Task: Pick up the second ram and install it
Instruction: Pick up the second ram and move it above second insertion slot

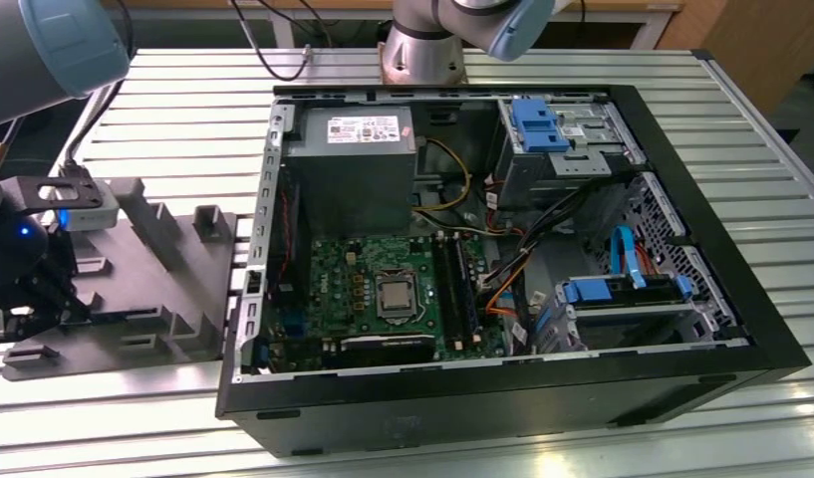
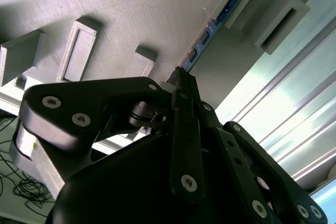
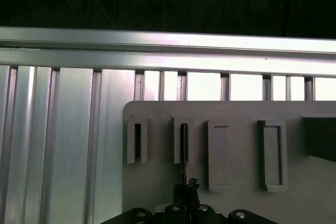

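The second ram is a thin blue board standing on edge in a slot of the grey holder block. In the first wrist view the second ram is a dark sliver running from a slot to my fingertips. My gripper has its dark fingers drawn together on the near end of the stick. The gripper sits over the holder block. In the exterior view the gripper is at the far left, above the holder block and well away from the computer.
An open black computer case lies on the slatted aluminium table. Inside are the green motherboard with its long memory slots, a grey power supply, cables and blue drive-bay clips.
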You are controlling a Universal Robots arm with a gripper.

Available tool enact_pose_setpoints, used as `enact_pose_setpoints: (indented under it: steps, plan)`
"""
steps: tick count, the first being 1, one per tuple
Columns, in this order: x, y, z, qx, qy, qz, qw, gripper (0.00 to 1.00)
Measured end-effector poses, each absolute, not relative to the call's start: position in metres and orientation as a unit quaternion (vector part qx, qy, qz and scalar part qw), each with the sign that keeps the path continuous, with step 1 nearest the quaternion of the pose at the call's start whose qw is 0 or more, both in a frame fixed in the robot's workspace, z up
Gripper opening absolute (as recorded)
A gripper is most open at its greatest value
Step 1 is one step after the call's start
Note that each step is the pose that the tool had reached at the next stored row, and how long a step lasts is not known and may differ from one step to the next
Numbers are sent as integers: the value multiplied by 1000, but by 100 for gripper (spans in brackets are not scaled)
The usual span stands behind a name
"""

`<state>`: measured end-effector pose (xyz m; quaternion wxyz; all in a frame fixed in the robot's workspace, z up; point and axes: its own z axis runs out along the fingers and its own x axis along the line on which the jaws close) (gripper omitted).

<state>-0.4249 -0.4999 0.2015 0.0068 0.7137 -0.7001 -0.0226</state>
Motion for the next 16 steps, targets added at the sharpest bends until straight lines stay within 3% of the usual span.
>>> enact_pose_setpoints:
  steps: [16]
  plan:
    - [-425, -500, 203, 713, -700, -23, 7, 12]
